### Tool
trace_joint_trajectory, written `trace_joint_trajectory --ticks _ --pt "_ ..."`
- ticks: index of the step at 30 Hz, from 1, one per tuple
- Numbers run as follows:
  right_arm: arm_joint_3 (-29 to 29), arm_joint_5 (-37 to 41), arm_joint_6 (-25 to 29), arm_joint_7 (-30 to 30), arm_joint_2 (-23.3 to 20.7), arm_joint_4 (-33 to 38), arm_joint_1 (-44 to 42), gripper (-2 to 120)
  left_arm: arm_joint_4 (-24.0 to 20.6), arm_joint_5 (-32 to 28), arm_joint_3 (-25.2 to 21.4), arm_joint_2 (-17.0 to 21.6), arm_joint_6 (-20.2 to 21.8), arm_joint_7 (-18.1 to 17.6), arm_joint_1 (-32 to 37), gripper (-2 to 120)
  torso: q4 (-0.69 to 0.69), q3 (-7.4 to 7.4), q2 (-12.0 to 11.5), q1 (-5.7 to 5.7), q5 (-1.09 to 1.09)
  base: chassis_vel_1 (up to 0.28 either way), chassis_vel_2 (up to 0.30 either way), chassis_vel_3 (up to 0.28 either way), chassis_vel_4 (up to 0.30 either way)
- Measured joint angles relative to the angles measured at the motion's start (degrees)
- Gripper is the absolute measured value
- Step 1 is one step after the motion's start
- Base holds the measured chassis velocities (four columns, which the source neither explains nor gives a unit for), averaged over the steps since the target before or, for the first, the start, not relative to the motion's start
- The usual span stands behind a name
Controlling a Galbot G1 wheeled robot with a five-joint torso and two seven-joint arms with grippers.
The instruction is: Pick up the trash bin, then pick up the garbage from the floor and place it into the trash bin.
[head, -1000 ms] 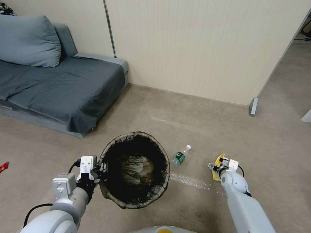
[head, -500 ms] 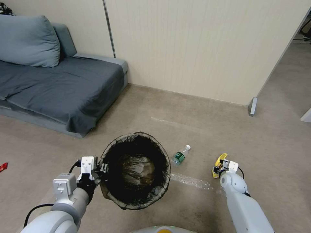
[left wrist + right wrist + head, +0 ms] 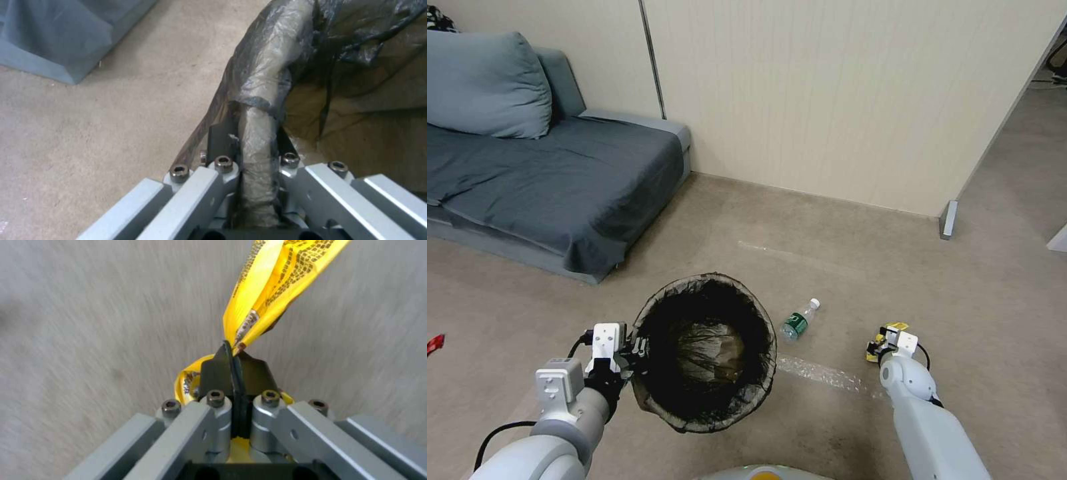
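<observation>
Two steps look done from the head view: the left pincer [image 3: 635, 348] grips the rim of the trash bin [image 3: 704, 352], held up off the floor, and the right pincer [image 3: 878, 343] has the yellow wrapper [image 3: 892, 327]. A green-label bottle [image 3: 798, 321] lies on the floor just beside the bin, and a red scrap [image 3: 434, 343] well apart.

Left wrist view: jaws clamp the bag-covered rim [image 3: 258, 133].

Right wrist view: jaws are pressed together on the wrapper, which has yet to go into the bin.

The trash bin [image 3: 704, 353] is round, lined with a dark bag folded over its rim, its mouth open upward. Beside it on the floor lies a clear bottle [image 3: 799, 320] with a green label. The yellow wrapper [image 3: 271, 290] is pinched.
</observation>
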Motion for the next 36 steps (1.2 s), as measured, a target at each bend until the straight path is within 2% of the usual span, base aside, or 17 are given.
trace_joint_trajectory --ticks 4,5,7,8,11,15,17,19,21,22,24,29,33,34,36 --pt "0.0 2.2 -1.5 -2.1 -3.9 13.9 -5.0 0 0.0 0.2 0.0 0.6 0.0 -0.1 0.0 1 0.00 0.00 0.0 0.00 0.01 0.000 0.000 0.000 0.000" --pt "0.0 2.2 -1.5 -2.1 -3.9 13.9 -5.0 0 0.0 0.2 0.0 0.6 0.0 -0.1 0.0 1 0.00 0.00 0.0 0.00 0.01 0.000 0.000 0.000 0.000" --pt "-0.1 4.7 -3.2 -3.3 -7.3 23.6 -8.4 0 0.0 0.1 0.0 0.9 0.0 -0.2 -0.3 1 -0.02 0.00 0.0 0.00 -0.02 0.000 0.000 0.000 0.000" --pt "-0.1 4.7 -3.2 -3.3 -7.3 23.6 -8.4 0 0.0 0.1 0.0 0.9 0.0 -0.2 -0.3 1 -0.02 0.00 0.0 0.00 -0.02 0.000 0.000 0.000 0.000" --pt "-0.3 5.9 -3.5 -5.8 -12.9 34.4 -11.7 0 0.0 0.1 0.0 1.3 0.0 -0.3 -0.8 1 0.00 0.00 0.0 0.00 -0.04 0.000 0.000 0.000 0.000" --pt "-0.3 6.6 -3.5 -7.9 -16.4 39.7 -13.5 0 0.0 -0.1 0.0 1.8 0.0 -0.5 -1.2 1 -0.01 0.00 0.0 0.00 0.00 0.000 0.000 0.000 0.000" --pt "-0.4 8.1 -3.7 -9.5 -19.8 46.3 -15.3 0 0.0 -0.3 0.0 2.4 0.0 -0.7 -1.9 1 -0.01 0.00 0.0 0.00 -0.02 0.000 0.000 0.000 0.000" --pt "-0.5 8.9 -3.9 -9.7 -20.7 48.4 -15.7 0 0.0 -0.3 0.0 2.6 0.0 -0.7 -2.1 1 -0.01 0.00 0.0 0.00 -0.01 0.000 0.000 0.000 0.000" --pt "-1.1 12.9 -4.4 -9.9 -23.5 54.5 -16.5 0 0.0 -0.5 0.0 3.0 0.0 -0.8 -2.5 1 -0.01 0.00 0.0 0.00 -0.02 0.000 0.000 0.000 0.000" --pt "-1.1 12.9 -4.4 -9.9 -23.5 54.5 -16.5 0 0.0 -0.5 0.0 3.0 0.0 -0.8 -2.5 1 -0.01 0.00 0.0 0.00 -0.02 0.000 0.000 0.000 0.000" --pt "-2.1 17.1 -4.6 -9.9 -26.5 58.9 -16.6 0 0.0 -0.5 0.1 3.2 0.1 -0.9 -2.6 1 -0.01 0.00 0.0 0.00 -0.01 0.000 0.000 0.000 0.000" --pt "-5.0 22.6 -4.8 -9.7 -30.9 63.2 -14.3 0 0.0 -0.5 0.2 3.3 0.2 -1.0 -2.9 1 0.00 0.00 0.0 0.00 -0.02 0.000 0.000 0.000 0.000" --pt "-13.9 25.8 -4.7 -8.5 -33.9 66.1 -6.7 0 0.0 -0.8 0.5 3.4 0.5 -1.4 -3.4 1 0.00 0.00 0.0 0.00 -0.02 0.000 0.000 0.000 0.000" --pt "-13.9 25.8 -4.7 -8.5 -33.9 66.1 -6.7 0 0.0 -0.8 0.5 3.4 0.5 -1.4 -3.4 1 0.00 0.00 0.0 0.00 -0.02 0.000 0.000 0.000 0.000" --pt "-21.2 27.0 -5.1 -7.6 -34.2 66.8 -1.3 0 0.0 -0.8 0.7 3.4 0.7 -1.4 -3.7 1 0.00 0.00 0.0 0.00 -0.01 0.000 0.000 0.000 0.000"
